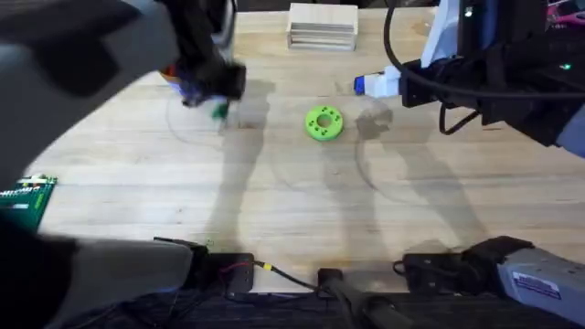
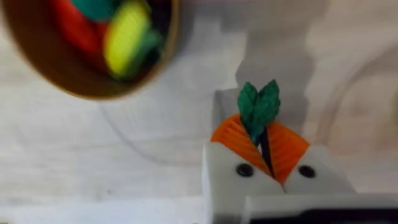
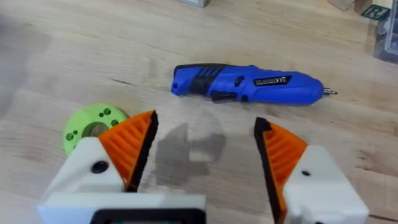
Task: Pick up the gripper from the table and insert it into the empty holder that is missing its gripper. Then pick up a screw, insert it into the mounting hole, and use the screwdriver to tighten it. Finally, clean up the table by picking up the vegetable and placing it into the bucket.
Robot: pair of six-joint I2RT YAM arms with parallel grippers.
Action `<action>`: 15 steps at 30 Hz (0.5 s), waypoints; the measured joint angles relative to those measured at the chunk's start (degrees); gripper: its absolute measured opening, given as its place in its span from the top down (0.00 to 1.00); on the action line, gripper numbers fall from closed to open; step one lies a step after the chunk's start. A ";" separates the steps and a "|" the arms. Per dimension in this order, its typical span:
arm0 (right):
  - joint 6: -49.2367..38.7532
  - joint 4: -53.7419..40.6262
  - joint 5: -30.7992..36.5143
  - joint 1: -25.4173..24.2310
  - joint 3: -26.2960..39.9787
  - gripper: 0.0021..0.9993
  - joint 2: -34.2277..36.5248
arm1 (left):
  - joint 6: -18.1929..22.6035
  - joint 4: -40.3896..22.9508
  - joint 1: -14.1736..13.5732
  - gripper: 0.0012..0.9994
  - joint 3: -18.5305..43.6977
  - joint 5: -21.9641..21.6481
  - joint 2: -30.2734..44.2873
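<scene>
The disc with holes point(image 1: 324, 122) lies near the middle of the tabletop point(image 1: 274, 192), toward its far side. The wooden block point(image 1: 322, 26) sits behind it at the far edge. Left of the disc, the left claw point(image 2: 267, 146) hangs above the tabletop with the vegetable point(image 2: 259, 111) pinched between its pads, and the bucket point(image 2: 93, 93) stands just beside it, probably on its far-left side. The screwdriver point(image 3: 245, 84) lies flat to the disc's right, beyond the wide-spread right claw point(image 3: 205, 146). A circuit board point(image 1: 26, 196) rests at the left edge.

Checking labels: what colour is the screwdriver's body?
Bright blue with black grip sections; the screwdriver shows best in the right wrist view.
</scene>
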 joint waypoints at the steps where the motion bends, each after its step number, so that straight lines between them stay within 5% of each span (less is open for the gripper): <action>1: 0.00 0.03 0.00 0.02 0.00 0.01 0.00 | -0.02 1.37 0.00 0.98 0.94 -0.42 -1.47; 5: 0.00 0.01 0.00 0.00 0.00 0.01 0.00 | -1.45 8.60 0.46 0.98 3.07 -5.16 -7.41; 9: 0.00 -0.03 0.00 0.02 0.00 0.01 0.00 | -11.35 12.53 5.47 0.98 3.22 -12.26 -7.42; 15: 0.00 -0.02 0.00 -0.01 0.00 0.01 0.00 | -19.53 14.06 10.07 0.98 3.22 -15.32 -3.74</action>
